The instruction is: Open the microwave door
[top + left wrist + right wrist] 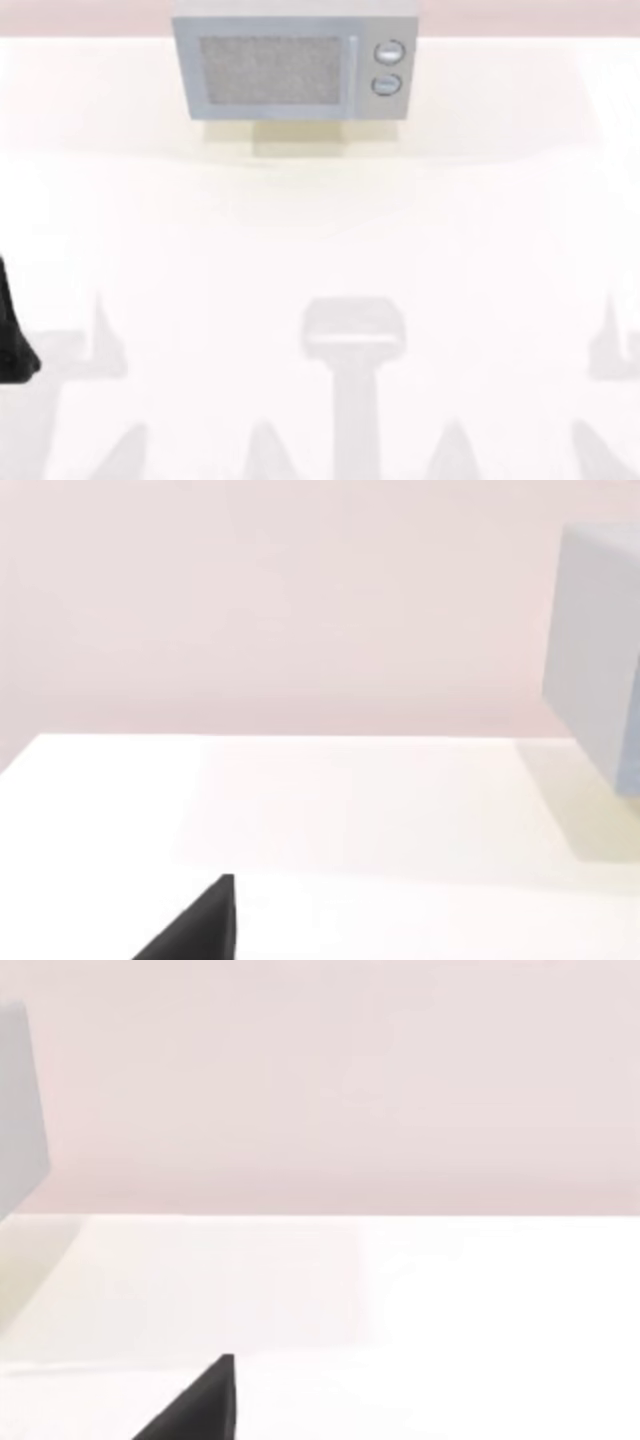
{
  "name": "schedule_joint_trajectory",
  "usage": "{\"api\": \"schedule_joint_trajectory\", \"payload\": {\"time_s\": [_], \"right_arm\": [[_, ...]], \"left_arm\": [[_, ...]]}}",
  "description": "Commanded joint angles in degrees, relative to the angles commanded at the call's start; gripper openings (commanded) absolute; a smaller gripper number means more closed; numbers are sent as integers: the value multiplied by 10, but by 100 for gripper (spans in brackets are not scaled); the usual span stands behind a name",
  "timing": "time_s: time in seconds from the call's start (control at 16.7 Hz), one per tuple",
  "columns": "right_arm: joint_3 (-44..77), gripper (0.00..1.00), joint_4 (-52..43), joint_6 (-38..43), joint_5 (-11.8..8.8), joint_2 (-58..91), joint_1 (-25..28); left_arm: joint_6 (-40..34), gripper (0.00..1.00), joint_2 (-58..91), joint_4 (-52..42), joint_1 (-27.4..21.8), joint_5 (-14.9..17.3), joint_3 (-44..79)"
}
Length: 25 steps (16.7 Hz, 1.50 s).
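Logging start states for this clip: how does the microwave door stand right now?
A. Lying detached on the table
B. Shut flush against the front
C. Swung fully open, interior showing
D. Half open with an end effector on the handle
B: in the top view the microwave door sits flush in the microwave front, beside the two knobs, no interior showing, nothing touching it.

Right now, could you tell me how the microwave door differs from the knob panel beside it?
The microwave door is wide and carries a speckled mesh window; the knob panel is narrow and carries two round knobs. The door fills the front's left part, the panel its right edge. Both are silver-grey and lie flush, the door being shut.
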Motion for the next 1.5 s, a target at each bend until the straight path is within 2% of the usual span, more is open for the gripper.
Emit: {"api": "schedule_joint_trajectory", "payload": {"time_s": [0.24,0.42,0.66,1.2,1.5], "right_arm": [[0,100,0,0,0,0,0],[0,100,0,0,0,0,0],[0,100,0,0,0,0,0],[0,100,0,0,0,0,0],[0,100,0,0,0,0,0]], "left_arm": [[-4,100,18,-1,-9,-8,17],[-20,100,90,-6,-44,-39,82],[-55,100,268,-16,-116,-106,222],[-160,100,810,-29,-313,-281,614],[-205,100,1038,-39,-400,-357,781]]}}
